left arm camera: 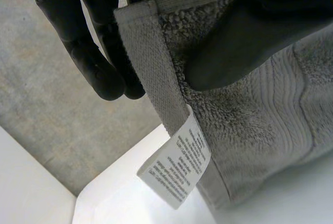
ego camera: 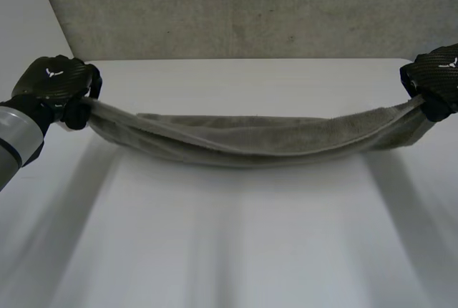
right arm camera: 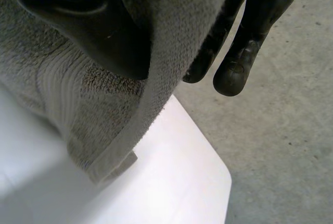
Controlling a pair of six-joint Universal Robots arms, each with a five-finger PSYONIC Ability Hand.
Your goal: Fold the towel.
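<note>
White table (ego camera: 229, 251) below. Grey towel (ego camera: 250, 143) slung between my left hand (ego camera: 57, 86) and right hand (ego camera: 436, 79), middle sagging toward the tabletop; contact unclear. Thick terry, limp, some weight: I judge it droops wherever unsupported, so the hemmed corners are the hold. Each hand pinches its end, thumb clamped against fingers through the cloth. Care label (left arm camera: 174, 169) dangles from the hem by my left thumb.

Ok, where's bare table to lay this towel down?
Bare: the near part of the table, in front of the sagging towel, and a thin strip behind it to the far edge. Crowded: both ends, where the left robot hand and right robot hand grip it.
</note>
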